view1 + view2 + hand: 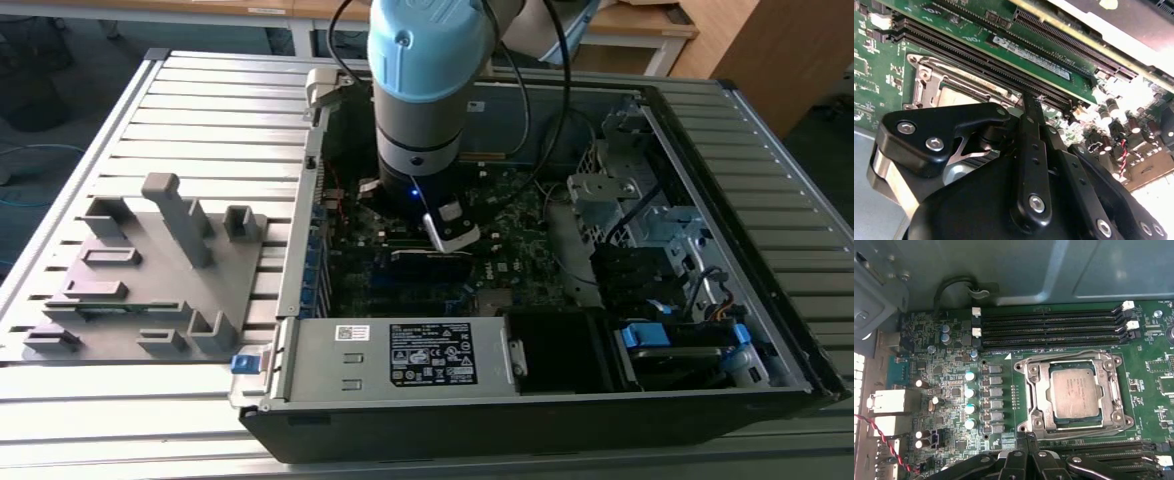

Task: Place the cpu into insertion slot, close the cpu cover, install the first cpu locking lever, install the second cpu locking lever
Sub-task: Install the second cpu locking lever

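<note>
Black gripper, fingers drawn narrow and empty, hovers at the six o'clock edge of the cpu cover, where the cpu sits in the insertion slot; light, rigid, fragile, best held by its edges.

Open room lies above the cpu cover, hemmed by memory slots and capacitors.

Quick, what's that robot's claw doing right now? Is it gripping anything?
Gripper: shut, fingertips together with nothing between them, beside the cpu in its socket.
</note>
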Controlling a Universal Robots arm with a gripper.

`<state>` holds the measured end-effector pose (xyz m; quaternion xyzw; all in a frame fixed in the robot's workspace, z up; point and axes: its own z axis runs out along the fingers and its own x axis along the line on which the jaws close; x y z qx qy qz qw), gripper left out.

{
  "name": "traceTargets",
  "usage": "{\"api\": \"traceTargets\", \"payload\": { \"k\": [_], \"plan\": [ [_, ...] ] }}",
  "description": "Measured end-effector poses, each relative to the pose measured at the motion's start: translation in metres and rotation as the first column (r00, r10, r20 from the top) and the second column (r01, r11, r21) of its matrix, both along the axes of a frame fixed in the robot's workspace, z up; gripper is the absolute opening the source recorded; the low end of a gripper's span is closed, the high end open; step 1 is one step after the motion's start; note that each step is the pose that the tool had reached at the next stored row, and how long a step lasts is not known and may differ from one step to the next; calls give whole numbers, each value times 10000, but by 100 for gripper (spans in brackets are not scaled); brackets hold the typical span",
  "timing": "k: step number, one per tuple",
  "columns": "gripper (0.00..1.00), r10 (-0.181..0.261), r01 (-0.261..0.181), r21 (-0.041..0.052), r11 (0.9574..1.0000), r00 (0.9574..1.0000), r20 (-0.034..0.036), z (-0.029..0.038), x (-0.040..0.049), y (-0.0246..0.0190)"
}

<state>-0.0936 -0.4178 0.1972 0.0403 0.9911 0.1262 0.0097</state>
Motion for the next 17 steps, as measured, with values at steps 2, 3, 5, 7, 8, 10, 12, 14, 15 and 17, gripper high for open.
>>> {"api": "traceTargets", "payload": {
  "k": [2, 3, 5, 7, 8, 10, 12, 14, 15, 17],
  "plan": [
    [11, 1, -1, 34, 10000, 10000, -4, -16, -2, 0],
    [11, 0, 0, 43, 10000, 10000, -8, -25, -3, 0],
    [11, 1, -1, 70, 10000, 10000, -13, -37, -6, -1],
    [11, 1, 0, 97, 10000, 10000, -17, -49, -9, -1],
    [11, 1, 0, 110, 9999, 10000, -19, -56, -10, 0],
    [11, 1, 0, 128, 9999, 10000, -24, -65, -12, -2],
    [11, 0, 0, 141, 9999, 10000, -29, -74, -13, -1],
    [11, 1, -1, 149, 9999, 10000, -28, -84, -13, -1],
    [11, 1, 0, 153, 9999, 10000, -28, -89, -13, -1],
    [11, 1, 0, 156, 9999, 10000, -28, -95, -14, 0]
  ]
}}
